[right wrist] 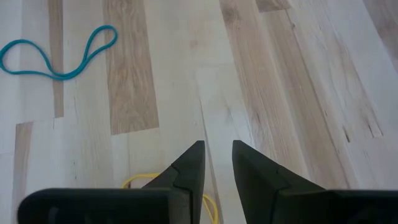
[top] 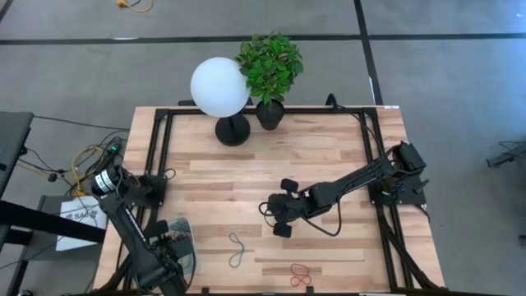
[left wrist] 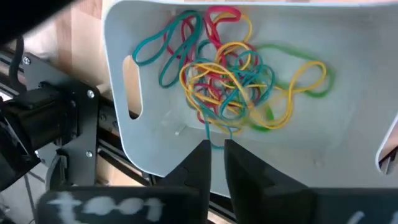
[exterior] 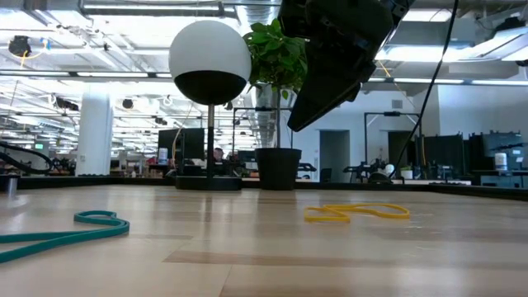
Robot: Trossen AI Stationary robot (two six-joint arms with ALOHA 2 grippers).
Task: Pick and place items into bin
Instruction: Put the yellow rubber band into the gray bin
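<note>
The bin (top: pixel 186 233) is a pale tray at the table's near left corner. In the left wrist view the bin (left wrist: pixel 143 143) holds a tangled pile of red, yellow, teal and green rubber bands (left wrist: pixel 230 81). My left gripper (left wrist: pixel 216 146) hovers over its rim, fingers a narrow gap apart. My right gripper (top: pixel 275 220) hangs open above the table's middle (right wrist: pixel 217 146). A yellow band (right wrist: pixel 140 182) lies flat just under it, and a teal band (top: pixel 237 250) and a red band (top: pixel 300 275) lie flat nearer the front edge. My left gripper points down into the bin. The end of a teal loop (left wrist: pixel 214 142) from the pile reaches up between the two fingertips. I cannot tell whether the fingers touch it; the remainder of the pile lies on the bin's floor.
A white globe lamp (top: pixel 220 86) and a potted plant (top: pixel 269 66) stand at the far edge. Black frame rails (top: pixel 160 156) run along the table's sides, with cables at the left. The teal band lies on the wood between the two arms.
</note>
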